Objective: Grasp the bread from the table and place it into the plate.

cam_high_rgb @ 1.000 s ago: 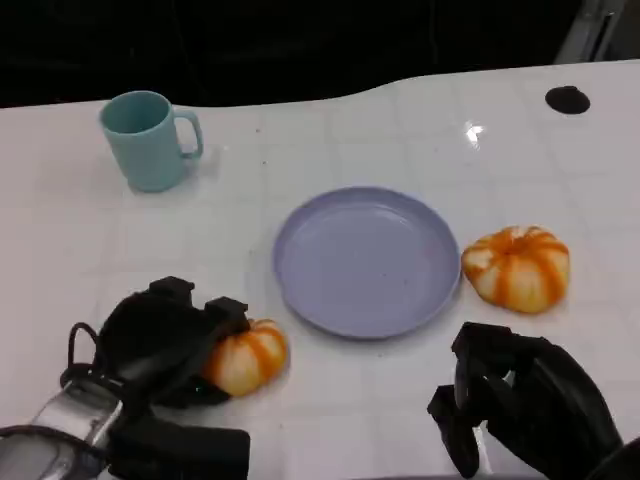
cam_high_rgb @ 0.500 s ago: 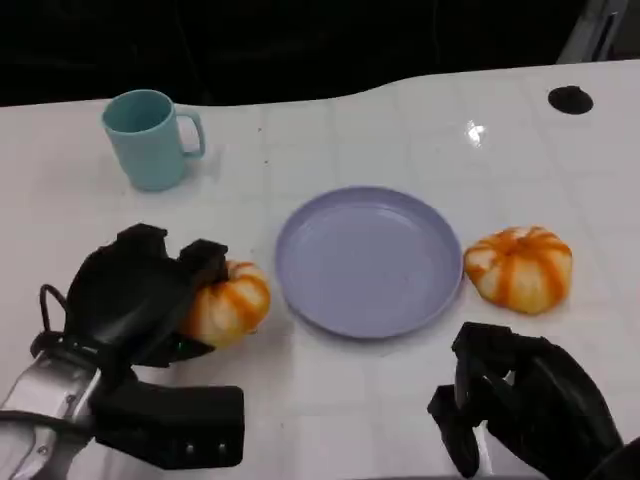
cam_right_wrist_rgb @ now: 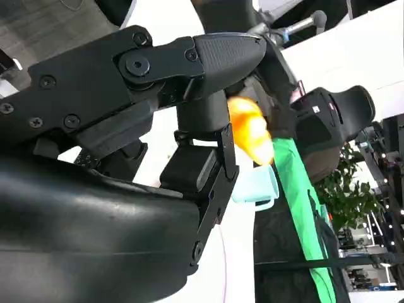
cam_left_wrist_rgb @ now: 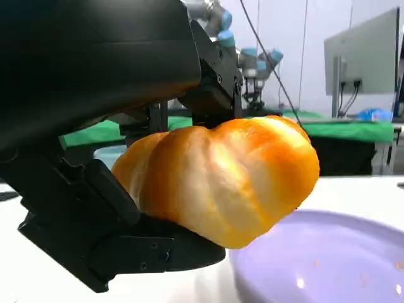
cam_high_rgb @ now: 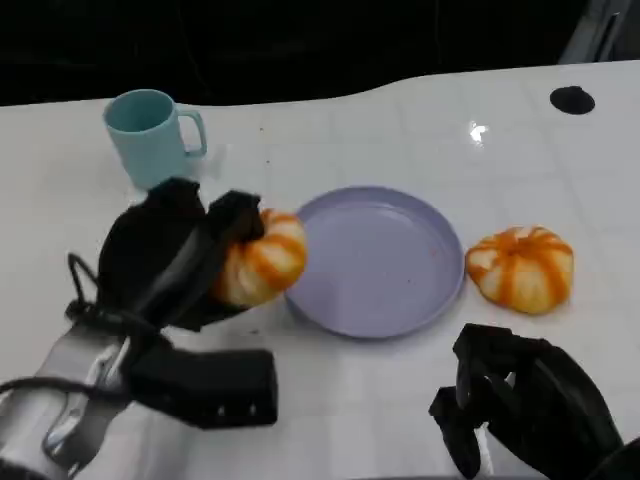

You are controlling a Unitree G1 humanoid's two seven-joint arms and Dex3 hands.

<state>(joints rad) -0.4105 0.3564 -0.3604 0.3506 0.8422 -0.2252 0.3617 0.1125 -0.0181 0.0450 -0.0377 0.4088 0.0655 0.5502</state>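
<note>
Your left hand point(cam_high_rgb: 175, 260) is gripping one bread roll point(cam_high_rgb: 258, 257), its fingers point(cam_high_rgb: 215, 245) wrapped over the top and side, and the roll sits lifted off the counter point(cam_high_rgb: 400, 120) right at the near-left rim of the plate point(cam_high_rgb: 375, 262). In the left wrist view the roll hangs just above the plate's edge, not yet over its middle.

To finish this step well, carry the roll further in over the flat centre of the plate before lowering, so it does not catch the raised rim or tip the plate. Bring it down until it rests, then spread the fingers and lift straight up.

Your right hand point(cam_high_rgb: 520, 410) hovers low at the near edge with its fingers curled in and nothing in them.

Count: two bread rolls, the held one and a second roll point(cam_high_rgb: 520, 267) lying just beside the plate's right side; one plate; one cup point(cam_high_rgb: 150, 137).
</note>
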